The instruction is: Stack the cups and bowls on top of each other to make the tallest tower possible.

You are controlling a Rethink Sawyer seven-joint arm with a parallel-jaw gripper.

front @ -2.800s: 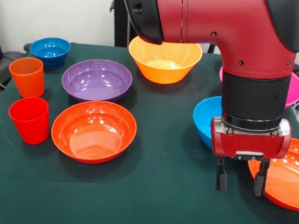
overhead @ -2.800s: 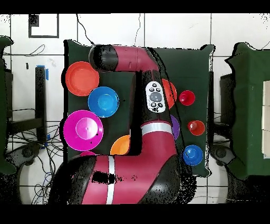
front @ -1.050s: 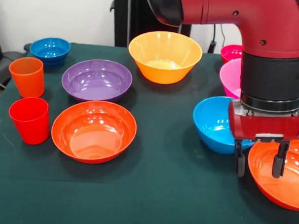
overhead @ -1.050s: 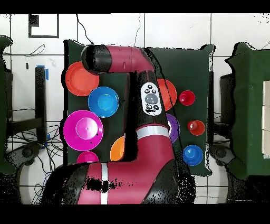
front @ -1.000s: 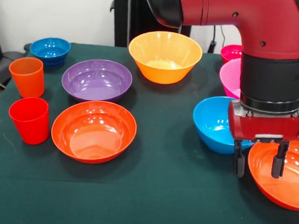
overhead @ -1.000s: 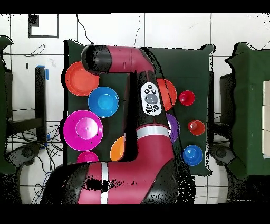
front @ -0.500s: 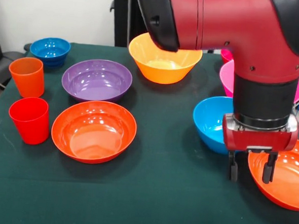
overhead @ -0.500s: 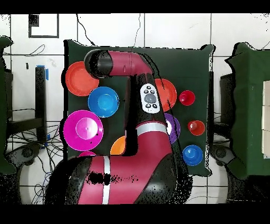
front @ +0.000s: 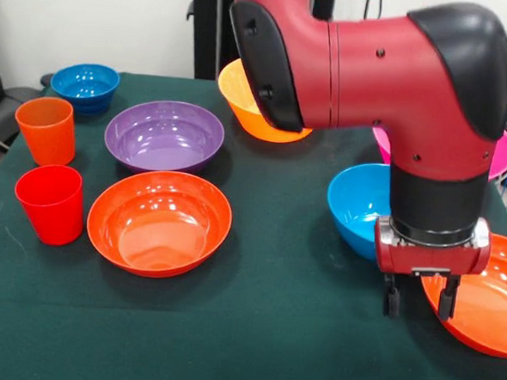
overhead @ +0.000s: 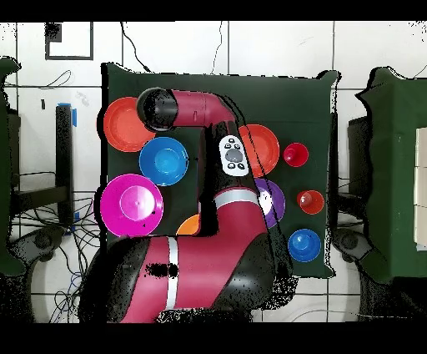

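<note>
**Open jaws straddle the rim of a red-orange bowl**

The gripper (front: 418, 300) hangs with its jaws parted and empty, one finger outside and one inside the near rim of the right-hand red-orange bowl (front: 486, 303), which the front view cuts off at its edge. No writing or label can be read on anything. Just behind sits a blue bowl (front: 357, 205), partly masked by the arm (front: 390, 69). The arm also covers most of the large pink bowl (overhead: 132, 204) in front; overhead it shows whole, while the gripper is hidden there. The yellow-orange bowl (front: 246, 95) peeks out in both views. Clear on the green table (front: 271, 329): a second red-orange bowl (front: 159, 221), purple bowl (front: 164, 135), small blue bowl (front: 85, 85), orange cup (front: 46, 130), red cup (front: 50, 203).
</note>
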